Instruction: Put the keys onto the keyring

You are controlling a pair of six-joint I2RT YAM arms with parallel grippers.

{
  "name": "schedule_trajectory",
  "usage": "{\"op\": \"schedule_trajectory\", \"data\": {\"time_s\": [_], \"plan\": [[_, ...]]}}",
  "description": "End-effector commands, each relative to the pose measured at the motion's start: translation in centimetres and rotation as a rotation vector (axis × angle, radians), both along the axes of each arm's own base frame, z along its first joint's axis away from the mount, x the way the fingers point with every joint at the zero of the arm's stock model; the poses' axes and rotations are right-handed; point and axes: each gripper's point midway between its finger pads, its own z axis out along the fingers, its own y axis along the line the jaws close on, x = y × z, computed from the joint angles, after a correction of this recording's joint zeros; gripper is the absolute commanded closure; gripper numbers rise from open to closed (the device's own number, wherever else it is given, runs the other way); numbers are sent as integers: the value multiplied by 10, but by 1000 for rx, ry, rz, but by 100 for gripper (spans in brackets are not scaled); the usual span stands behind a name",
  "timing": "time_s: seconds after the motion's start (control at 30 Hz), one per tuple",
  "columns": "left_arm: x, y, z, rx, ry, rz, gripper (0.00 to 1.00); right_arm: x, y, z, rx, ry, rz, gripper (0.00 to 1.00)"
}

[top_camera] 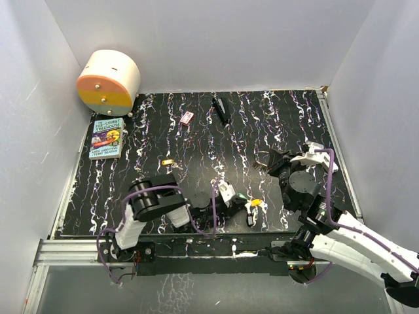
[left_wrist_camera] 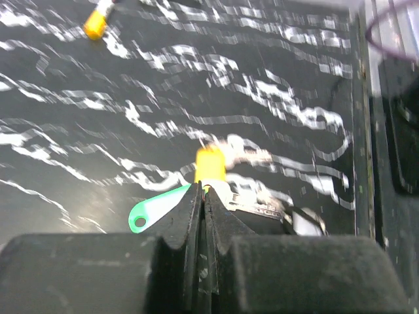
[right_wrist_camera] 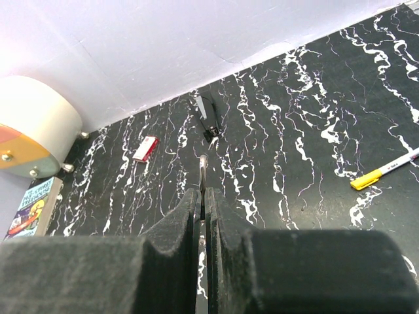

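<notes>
Two pincers, both closed. Our left gripper [left_wrist_camera: 201, 196] has its jaws pressed together at bottom centre of its wrist view, tips touching the keys [left_wrist_camera: 216, 186]: green head [left_wrist_camera: 152, 214] to the left, yellow head [left_wrist_camera: 211, 162] just above. We cannot tell whether it pinches one. The right gripper [right_wrist_camera: 203, 196] clamps the keyring [right_wrist_camera: 203, 171], edge-on. From above, keys sit bottom centre, keyring right of centre.
</notes>
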Motion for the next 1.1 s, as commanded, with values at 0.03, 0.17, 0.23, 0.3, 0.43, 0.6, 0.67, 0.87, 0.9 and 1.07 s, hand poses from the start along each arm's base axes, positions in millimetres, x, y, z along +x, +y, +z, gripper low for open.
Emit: {"op": "schedule_trajectory", "data": {"time_s": [0.03,0.17,0.23,0.3,0.43,0.6,0.67,0.87,0.9,1.07], "plan": [[63,7,90,-148,110,191,100,-4,-11,17,37,-50,-23,92],[102,23,89,-153,462,209,100,-4,-9,22,24,-70,-6,92],[118,29,86,-108,603,237,100,-3,-5,25,4,-85,11,92],[126,36,87,-54,685,256,100,0,-1,28,-21,-97,24,92],[154,51,96,178,602,369,100,5,10,32,-88,-99,57,92],[200,103,109,354,344,611,100,10,21,32,-109,-91,84,92],[201,112,116,372,378,606,100,10,24,32,-116,-95,96,92],[187,111,145,297,728,487,100,12,41,34,-146,-135,173,92],[187,109,153,270,797,466,100,12,44,33,-154,-137,184,92],[188,100,198,83,1079,372,100,13,53,38,-163,-162,223,92]]}}
